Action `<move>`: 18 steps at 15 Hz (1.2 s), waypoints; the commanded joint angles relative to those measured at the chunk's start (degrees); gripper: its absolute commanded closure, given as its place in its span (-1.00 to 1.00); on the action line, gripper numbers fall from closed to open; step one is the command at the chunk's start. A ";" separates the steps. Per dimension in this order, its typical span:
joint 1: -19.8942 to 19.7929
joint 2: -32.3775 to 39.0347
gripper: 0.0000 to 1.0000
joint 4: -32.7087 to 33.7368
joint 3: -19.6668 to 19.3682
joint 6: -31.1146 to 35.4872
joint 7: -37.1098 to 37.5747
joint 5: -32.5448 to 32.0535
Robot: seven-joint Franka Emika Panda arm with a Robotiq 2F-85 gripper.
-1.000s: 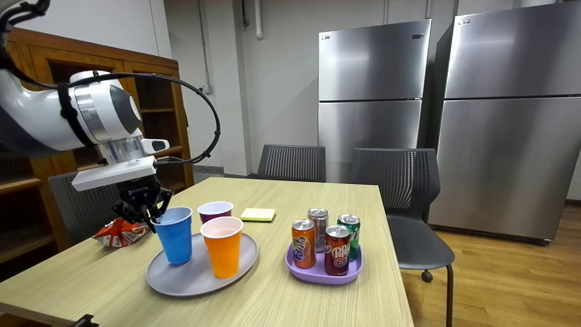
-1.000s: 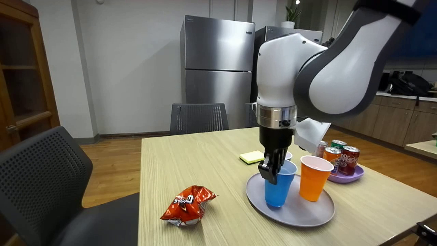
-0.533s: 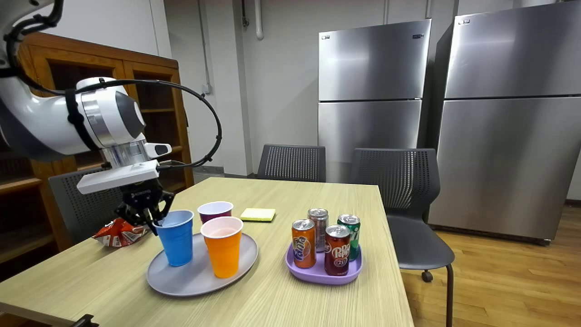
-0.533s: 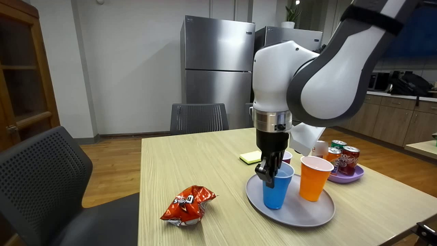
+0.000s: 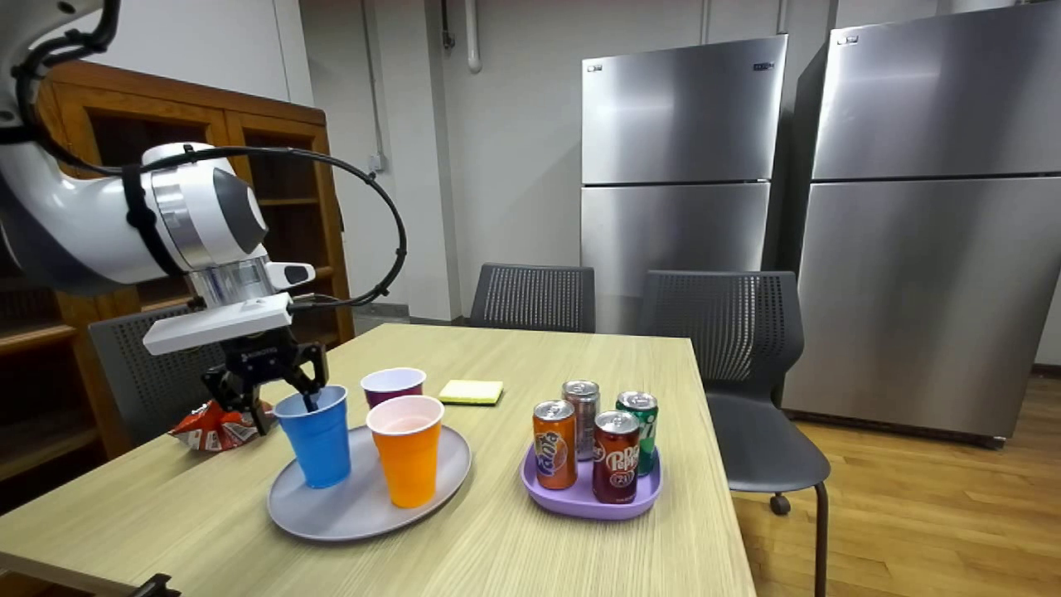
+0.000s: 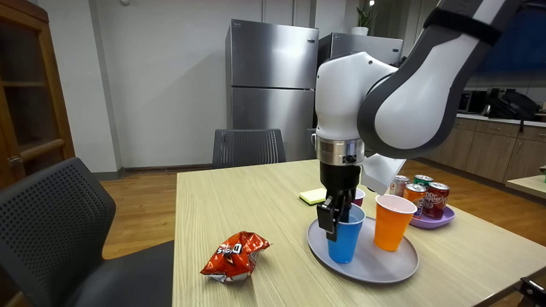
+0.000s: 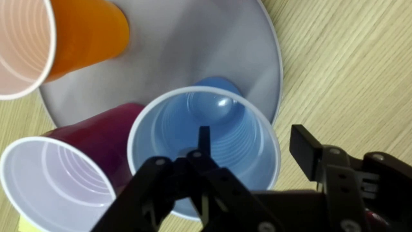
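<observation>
Beneath the gripper [image 7: 251,141], a blue cup [image 5: 319,448] is standing on its base, walls tapering downward; its white-edged mouth is facing up, and fine rings are lining the paler interior. The gripper's fingers are standing well apart: the inner finger [image 7: 204,138] is reaching into the mouth, the outer finger [image 7: 302,151] is hanging outside the rim, and the cup wall is lying between them. The views are not showing whether either finger is touching it. Above the gripper, the wrist [image 6: 340,100] is pointing down, while the arm [image 6: 413,94] is slanting up and away. Below, a gray plate [image 5: 331,518] is supporting the cup on the surface [image 5: 530,555]. A maroon cup [image 7: 96,132] is standing close by the gripper; an orange cup [image 5: 410,464] is sitting farther off on the plate. Well apart from the gripper, a purple tray [image 5: 584,507] is holding four cans [image 5: 616,460].
</observation>
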 commanded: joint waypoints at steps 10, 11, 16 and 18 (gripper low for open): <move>-0.15 -6.57 -1.00 -3.91 -0.03 1.42 1.27 -0.61; 0.07 -7.47 -1.00 -4.58 -0.39 1.92 1.58 -0.92; -0.40 -13.45 -1.00 -9.04 -1.41 4.80 1.80 -1.06; -0.61 -15.96 -1.00 -10.89 -2.09 5.76 1.82 -1.16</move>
